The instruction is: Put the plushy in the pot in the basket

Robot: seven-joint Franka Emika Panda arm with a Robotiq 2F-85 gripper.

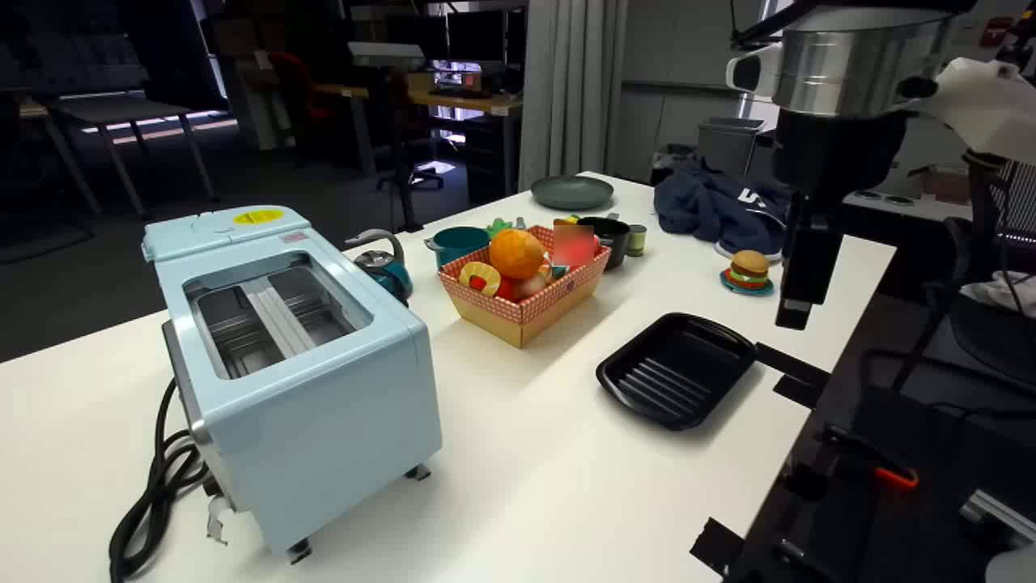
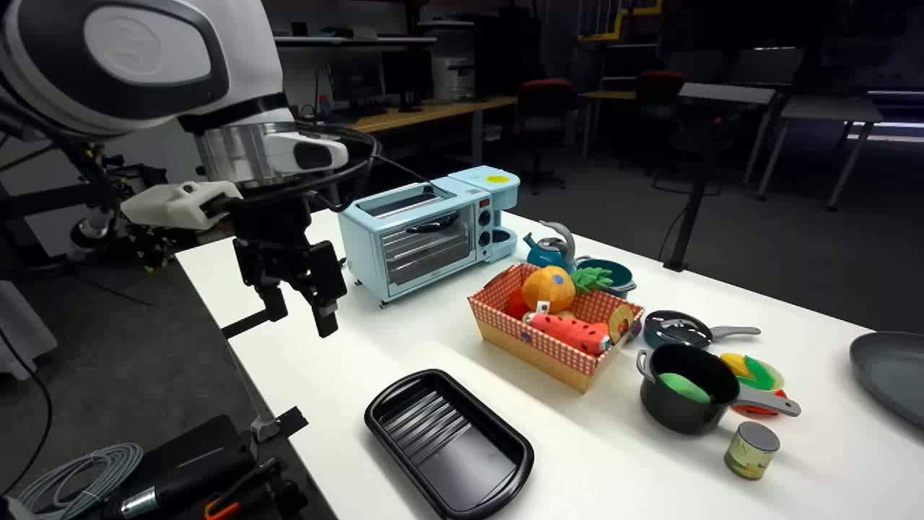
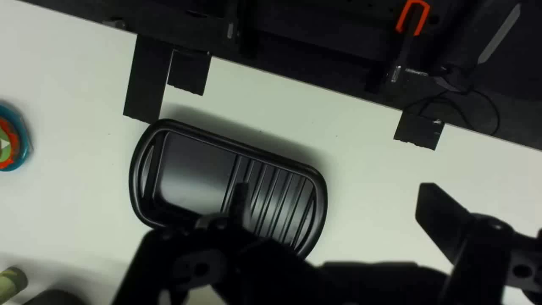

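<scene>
Inside the dark pot [image 2: 671, 417] lies the green plushy [image 2: 682, 388]; near it, the gingham-edged basket [image 2: 530, 354] holds an orange round toy [image 2: 546, 292], a red speckled toy [image 2: 567, 331] and others partly hidden. Above the table [image 2: 411, 332], the gripper [image 3: 334, 199] has its fingers spread wide, nothing between them.

Red-and-white checks trim the tan basket [image 2: 530, 355] we see here. The pot [image 2: 671, 414] shows near-black, the plushy [image 2: 683, 388] green, the toaster [image 1: 320, 421] light blue.
</scene>
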